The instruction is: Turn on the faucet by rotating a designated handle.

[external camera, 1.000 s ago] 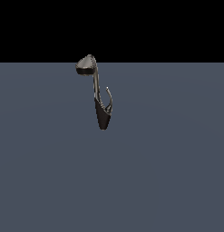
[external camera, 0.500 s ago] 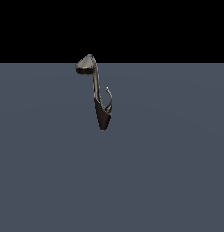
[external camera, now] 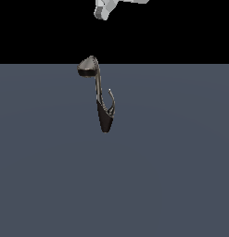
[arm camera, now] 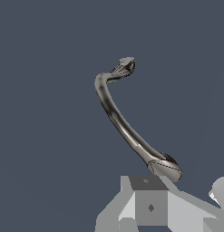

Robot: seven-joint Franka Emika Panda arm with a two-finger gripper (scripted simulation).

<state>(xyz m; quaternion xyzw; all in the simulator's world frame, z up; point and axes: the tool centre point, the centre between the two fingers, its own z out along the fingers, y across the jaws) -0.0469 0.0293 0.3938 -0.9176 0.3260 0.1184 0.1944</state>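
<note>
Faucet (external camera: 98,99) unlabelled, handle (external camera: 111,101) beside stem; tool (external camera: 103,10) high above, aperture indiscernible.

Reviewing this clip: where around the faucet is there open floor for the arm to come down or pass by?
Only the faucet stands on the grey floor. Bare floor lies on both sides of it in the exterior view and across the whole foreground. The one tight spot is the faucet's exterior-view right, where the handle curls up beside the stem. The gripper is far above.

Faucet (arm camera: 124,127) seen from above, curved stem, head nr grey robot body (arm camera: 152,206) — slate floor (arm camera: 41,113)
</note>
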